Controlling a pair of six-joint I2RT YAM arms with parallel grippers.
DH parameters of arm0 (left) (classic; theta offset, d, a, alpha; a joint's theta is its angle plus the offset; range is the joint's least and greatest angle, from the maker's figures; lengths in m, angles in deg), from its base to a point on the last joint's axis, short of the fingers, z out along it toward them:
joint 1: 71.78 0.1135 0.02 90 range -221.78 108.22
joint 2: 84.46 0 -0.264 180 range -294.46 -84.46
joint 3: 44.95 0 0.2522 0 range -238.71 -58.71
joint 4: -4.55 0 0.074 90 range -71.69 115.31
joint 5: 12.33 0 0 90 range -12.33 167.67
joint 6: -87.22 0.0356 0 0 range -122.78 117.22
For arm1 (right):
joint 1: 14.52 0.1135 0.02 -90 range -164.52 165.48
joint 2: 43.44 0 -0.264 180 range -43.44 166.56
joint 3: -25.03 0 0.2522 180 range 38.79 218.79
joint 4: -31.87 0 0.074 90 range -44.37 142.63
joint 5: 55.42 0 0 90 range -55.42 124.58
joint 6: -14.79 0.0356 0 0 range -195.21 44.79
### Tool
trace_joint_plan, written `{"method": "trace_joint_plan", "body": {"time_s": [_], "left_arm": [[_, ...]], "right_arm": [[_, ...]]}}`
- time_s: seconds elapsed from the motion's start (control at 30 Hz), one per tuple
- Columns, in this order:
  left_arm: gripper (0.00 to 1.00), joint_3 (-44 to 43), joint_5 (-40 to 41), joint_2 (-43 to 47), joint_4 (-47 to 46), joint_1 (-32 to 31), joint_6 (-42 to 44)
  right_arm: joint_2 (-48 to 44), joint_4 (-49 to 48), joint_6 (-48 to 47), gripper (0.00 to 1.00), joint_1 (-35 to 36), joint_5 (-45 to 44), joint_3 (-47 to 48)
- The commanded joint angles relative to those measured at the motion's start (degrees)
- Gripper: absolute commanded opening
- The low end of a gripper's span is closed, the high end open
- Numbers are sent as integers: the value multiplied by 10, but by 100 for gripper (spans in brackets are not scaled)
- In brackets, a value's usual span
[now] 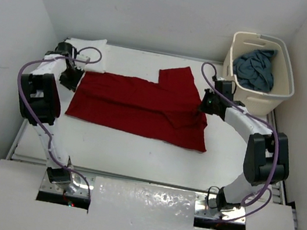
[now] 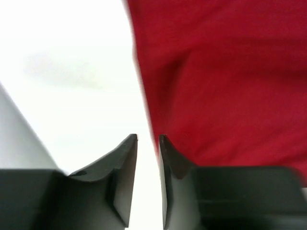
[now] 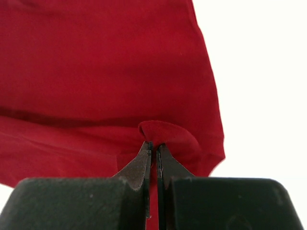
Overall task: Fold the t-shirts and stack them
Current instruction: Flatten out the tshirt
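Right tool [image 3: 152,144] clamped on red t-shirt [image 3: 96,72] | left tool [image 2: 147,139] narrowly parted

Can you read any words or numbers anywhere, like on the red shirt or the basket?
None: no words, numbers, brands or signs can be read in any view.
The red t-shirt is plain. No writing shows on the folded white cloth, the blue-grey shirt or the cream laundry basket.
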Motion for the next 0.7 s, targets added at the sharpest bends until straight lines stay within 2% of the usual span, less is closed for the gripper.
{"method": "trace_joint_plan", "body": {"time_s": [0.0, 0.1, 0.13, 0.17, 0.27, 0.33, 0.37, 0.4, 0.43, 0.47, 0.53, 0.6, 0.67], "left_arm": [[25, 0, 64, -2, -7, -3, 26], [41, -12, 64, -5, -1, -3, 18], [42, -17, 64, -6, 0, -3, 9], [51, -23, 61, -9, 2, 1, 4], [52, -68, 45, -15, 49, 12, -9], [52, -79, -2, 2, 75, 14, 0], [54, -69, -17, 12, 94, 14, 3], [56, -39, -31, 21, 103, 16, 4], [58, -20, -53, 29, 110, 15, 7], [65, -1, -59, 38, 123, 14, 11], [69, 62, -45, 54, 109, 15, 13], [70, 117, -26, 67, 60, 15, 9], [71, 129, -33, 69, 49, 14, 5]], "right_arm": [[18, -14, 4, 0, -2, -13, 38], [40, -7, 5, 0, -1, -12, 56], [48, -2, 4, 0, -2, -9, 64], [65, 4, 3, 12, -1, -6, 85], [100, 57, -11, 58, -2, -21, 148], [103, 126, -22, 71, -1, -52, 190], [101, 144, -32, 83, -1, -83, 199], [82, 170, -37, 85, -1, -96, 201], [70, 179, -43, 93, -1, -105, 201], [56, 186, -51, 95, -2, -108, 198], [11, 205, -51, 96, -2, -95, 173], [-20, 209, -38, 96, -1, -74, 136], [-66, 211, -10, 95, -2, -59, 61]]}}
